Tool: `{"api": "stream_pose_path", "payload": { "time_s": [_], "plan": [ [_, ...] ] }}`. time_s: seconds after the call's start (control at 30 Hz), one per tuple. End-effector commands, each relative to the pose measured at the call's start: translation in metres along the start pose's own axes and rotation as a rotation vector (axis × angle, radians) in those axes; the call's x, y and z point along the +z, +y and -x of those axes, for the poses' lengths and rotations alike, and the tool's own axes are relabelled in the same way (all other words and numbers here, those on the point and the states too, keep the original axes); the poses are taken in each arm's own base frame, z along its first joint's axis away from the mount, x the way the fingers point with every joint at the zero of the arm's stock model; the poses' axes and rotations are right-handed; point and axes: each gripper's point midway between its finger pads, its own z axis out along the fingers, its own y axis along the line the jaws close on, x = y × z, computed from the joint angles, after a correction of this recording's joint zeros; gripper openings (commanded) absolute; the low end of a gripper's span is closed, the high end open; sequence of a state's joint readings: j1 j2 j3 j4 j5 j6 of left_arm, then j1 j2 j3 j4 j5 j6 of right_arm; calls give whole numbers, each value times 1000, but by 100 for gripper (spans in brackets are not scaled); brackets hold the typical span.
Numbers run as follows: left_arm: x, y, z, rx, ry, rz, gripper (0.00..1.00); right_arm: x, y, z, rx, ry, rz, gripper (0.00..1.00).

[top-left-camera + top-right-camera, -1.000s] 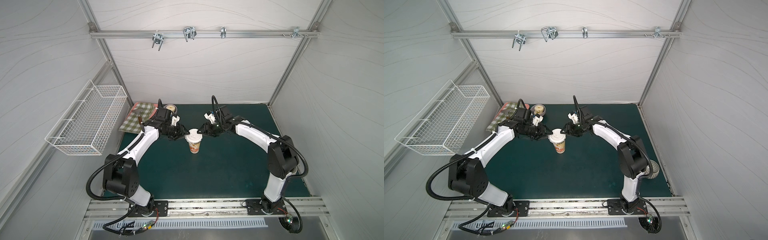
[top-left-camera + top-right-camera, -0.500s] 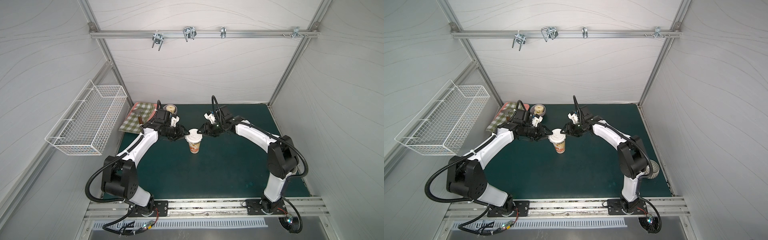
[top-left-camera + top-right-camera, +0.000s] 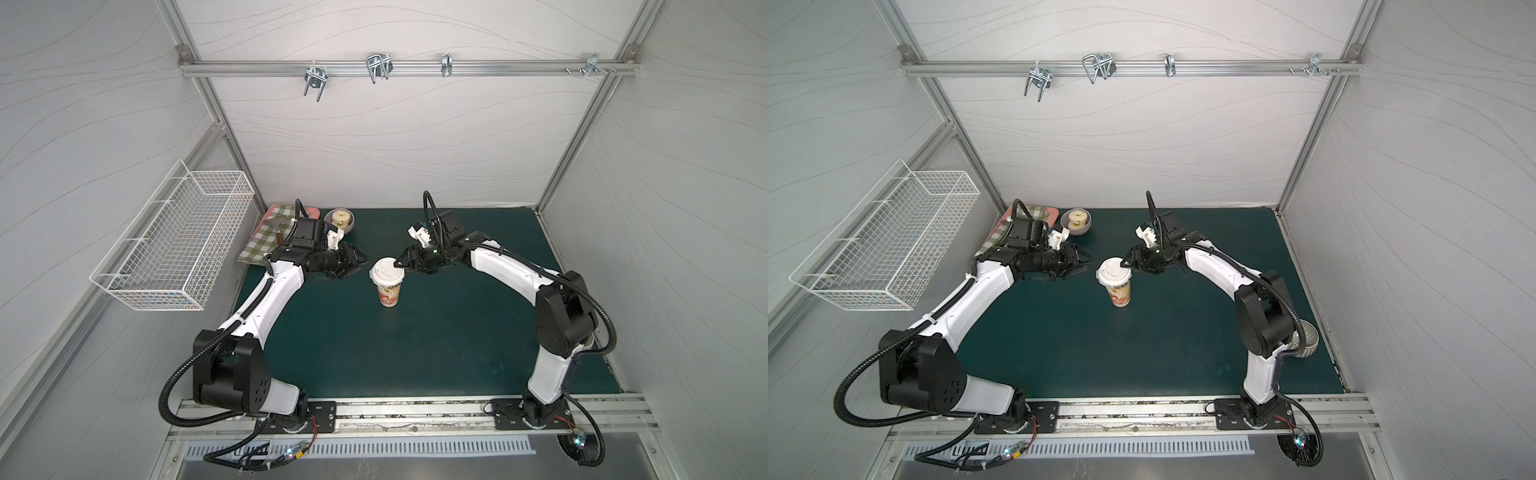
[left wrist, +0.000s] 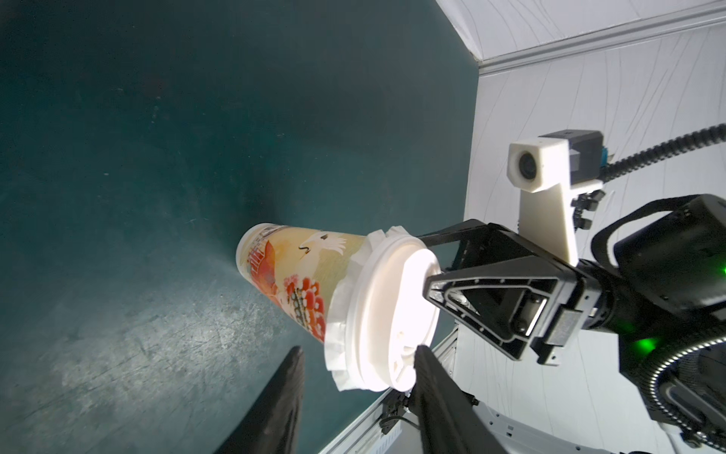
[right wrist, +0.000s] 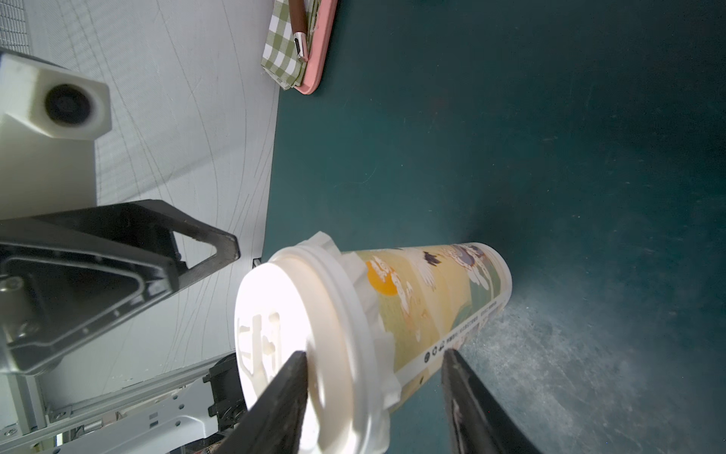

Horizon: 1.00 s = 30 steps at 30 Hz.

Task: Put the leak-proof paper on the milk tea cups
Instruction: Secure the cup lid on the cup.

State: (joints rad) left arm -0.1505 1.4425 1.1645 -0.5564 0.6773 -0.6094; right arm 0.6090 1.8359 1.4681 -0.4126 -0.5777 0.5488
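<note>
Two fingers of the right gripper (image 5: 373, 353) are spread astride the top of the milk tea cup (image 5: 432, 291): one is laid over the flat top of the white lid (image 5: 298, 314), the other is set just beside the cup's printed wall, and whether either presses cannot be told. The leak-proof paper (image 5: 387, 350) is trapped between lid and cup mouth, only its crinkled whitish edge being shown as a frill below the lid's rim. The left gripper (image 4: 359, 349) is held on the cup's opposite side, its fingers parted with nothing between them, their tips just short of the lid. The cup is stood upright near the middle of a dark green mat (image 3: 415, 340). At the mat's far left corner a grey bowl (image 3: 340, 218) and a green checked cloth (image 3: 266, 245) on a pink tray (image 5: 318, 59) are seen. The space is enclosed by white panelled walls; a wire basket (image 3: 174, 237) is hung on the left wall and a metal rail (image 3: 407, 66) with hooks is fixed across the back.
</note>
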Motion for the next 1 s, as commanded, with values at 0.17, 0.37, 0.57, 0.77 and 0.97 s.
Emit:
{"api": "stream_pose_path", "payload": {
  "time_s": [0.17, 0.37, 0.57, 0.77, 0.97],
  "plan": [
    [17, 9, -6, -25, 59, -31, 42, 12, -23, -19, 44, 69, -69, 56],
    [21, 8, -8, -24, 75, -52, 42, 13, -23, -18, 46, 68, -67, 56],
    [23, 8, -8, -30, 81, -71, 42, 13, -23, -18, 44, 68, -66, 56],
    [28, 14, -12, -37, 100, -57, 42, 14, -24, -19, 48, 70, -66, 56],
    [35, 20, -17, -32, 123, -39, 42, 14, -24, -18, 49, 71, -67, 56]
  ]
}}
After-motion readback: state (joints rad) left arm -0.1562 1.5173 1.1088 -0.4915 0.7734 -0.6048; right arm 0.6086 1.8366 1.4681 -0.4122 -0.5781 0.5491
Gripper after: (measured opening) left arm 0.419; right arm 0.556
